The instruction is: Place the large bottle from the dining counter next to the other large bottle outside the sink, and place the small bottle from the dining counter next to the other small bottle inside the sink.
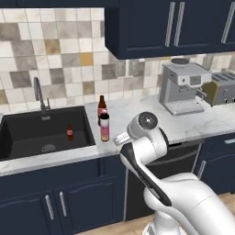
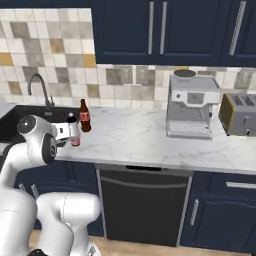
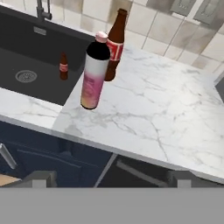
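Since a pink-bodied large bottle (image 3: 93,74) is seen standing upright on the table (image 3: 153,113) just beside the brown large bottle (image 3: 114,43), right of the sink (image 1: 27,133), the first placement is judged to be done. The jaws are spread wide and nothing is held between them; the gripper (image 3: 111,177) is pulled back over the table's front edge, well apart from both bottles. One small bottle (image 1: 69,131) is seen upright inside the sink near the drain (image 3: 26,76). The next step is judged to be fetching the other small bottle from the dining counter, which calls for turning or driving the base away. Whether the two large bottles touch cannot be told, and the labels are too blurred to be read.
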